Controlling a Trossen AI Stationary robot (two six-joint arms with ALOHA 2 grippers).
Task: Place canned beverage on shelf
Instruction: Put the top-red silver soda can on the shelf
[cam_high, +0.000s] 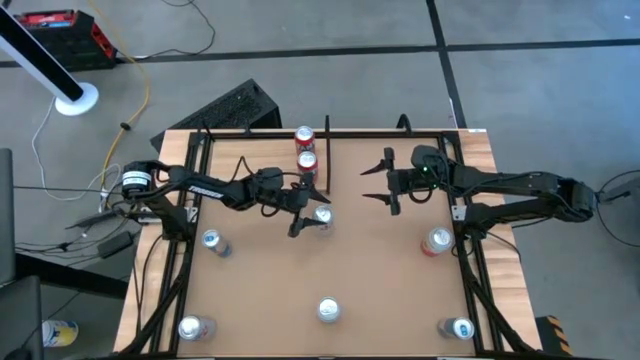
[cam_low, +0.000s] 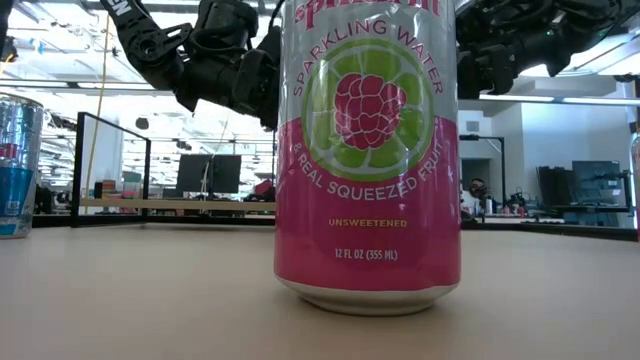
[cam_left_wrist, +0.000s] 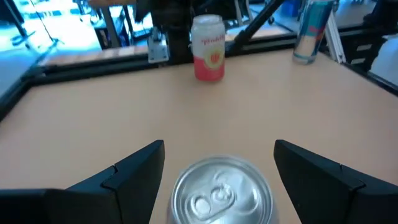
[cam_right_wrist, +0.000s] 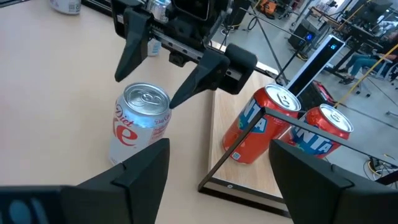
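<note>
Brown tabletop (cam_high: 370, 250) holds scattered cans. On it, the left gripper (cam_high: 307, 217) hangs with fingers spread around a silver Diet Coke can (cam_right_wrist: 140, 127), not squeezing it. Two orange cans (cam_right_wrist: 261, 127) stand on the shelf (cam_right_wrist: 242, 171), mostly in view. Right gripper (cam_high: 385, 183) waits nearby, fingers apart.

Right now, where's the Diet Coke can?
In the high view the Diet Coke can stands near mid-table, between the open fingers of the left gripper, just in front of the shelf holding two orange cans.
</note>
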